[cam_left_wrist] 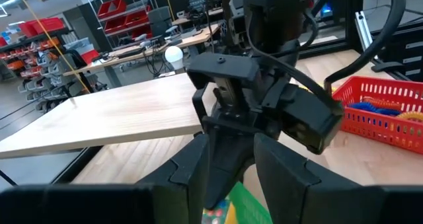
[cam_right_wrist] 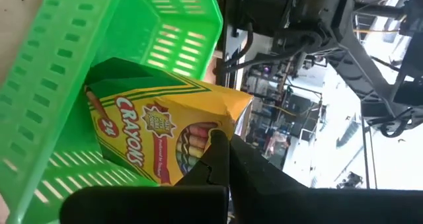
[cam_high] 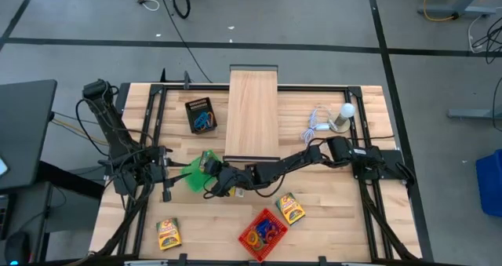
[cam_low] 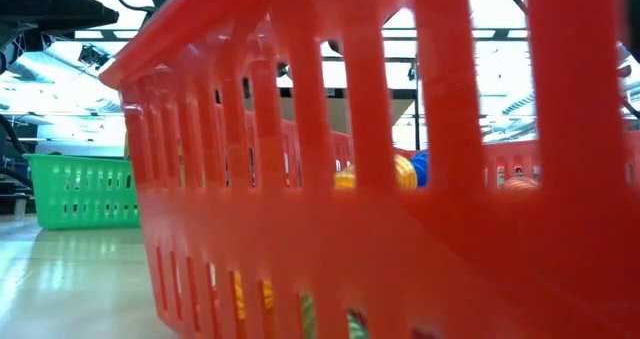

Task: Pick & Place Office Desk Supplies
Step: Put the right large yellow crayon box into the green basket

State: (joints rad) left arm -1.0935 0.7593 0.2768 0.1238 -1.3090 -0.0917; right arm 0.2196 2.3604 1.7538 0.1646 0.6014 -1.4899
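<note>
A yellow-and-green crayon box [cam_right_wrist: 142, 128] hangs at the open mouth of a green slotted basket [cam_right_wrist: 79, 45], with my right gripper [cam_right_wrist: 218, 137] shut on it. In the high view this is left of the table's middle: the box [cam_high: 209, 162], the basket [cam_high: 190, 180], my right gripper [cam_high: 216, 172]. My left gripper [cam_high: 168, 174] stands at the basket's left side, and a bit of green [cam_left_wrist: 248, 199] shows between its fingers. Two more crayon boxes [cam_high: 168, 233] [cam_high: 290, 209] lie flat near the front edge. My left gripper comes level from the table's left, and its two part-open fingers are in the air above the green basket's left side. It holds nothing. My right gripper pinches the crayon box at its yellow end [cam_right_wrist: 223, 115], which looks dented there, between the two shut fingers. The fingers come from the table's right, slanting a little down. The box is tilted, its printed face showing, over the basket's inside; whether it rests on the basket I cannot tell.
A red basket [cam_high: 263, 233] with coloured loops stands at the front middle and fills the low view [cam_low: 400, 229]. A long pale wooden box [cam_high: 252, 113] lies at the far middle. A black box [cam_high: 201, 114] sits left of it, a white bulb [cam_high: 346, 111] with cable right.
</note>
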